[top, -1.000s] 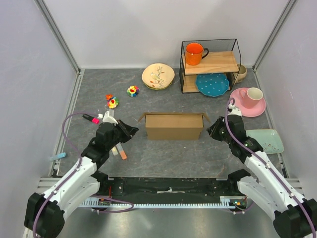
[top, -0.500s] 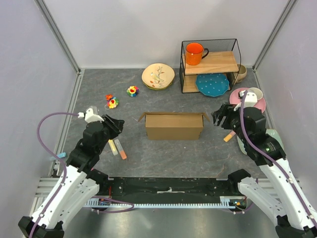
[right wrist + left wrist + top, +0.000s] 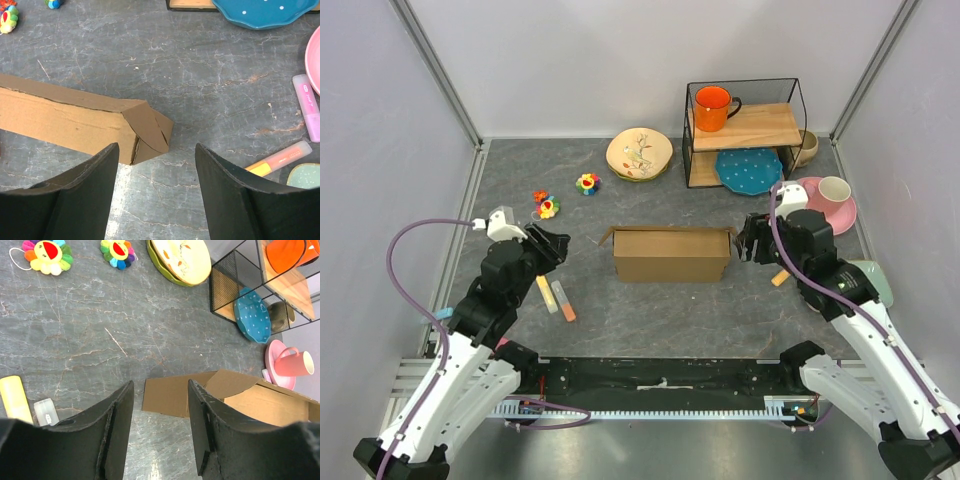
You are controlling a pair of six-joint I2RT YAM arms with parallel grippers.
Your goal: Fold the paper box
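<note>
**Both grippers open, one at each end of a half-folded box**

Top view: grey table (image 3: 650,320). The brown box (image 3: 672,255) stands mid-table with its long side toward me, its top open, and a small flap jutting out at each end. My L gripper (image 3: 552,245) hangs near the left end and my R gripper (image 3: 748,243) just beside the right end. Neither touches the card. Both have their fingers spread w/ nothing between them.

The step in hand, as I judge it, is to take the end flaps and turn them in. To do it well:
- Approach each flap level w/ it.
- Pinch close to the crease, not the tip.
- Work both ends together so the light box doesn't slide or twist.
- Don't squeeze mid-panel, since thin card prob. buckles.

What each view adds:
- **Top view:** the only one showing both arms and the whole box at once, but it hides how the ends are shaped.
- **L wrist:** the L gripper (image 3: 161,385) frames the left flap (image 3: 167,397), which lies low by the table. The box (image 3: 265,410) is hollow inside.
- **R wrist:** the R gripper (image 3: 157,147) is above the right end (image 3: 147,127), where panels overlap into a blunt point. The box wall (image 3: 65,120) runs off to the left.
- **Clutter:** an orange marker (image 3: 280,157) lies near the R side, and a yellow marker (image 3: 12,397) lies by the L fingers. Both are clear of the box.
</note>
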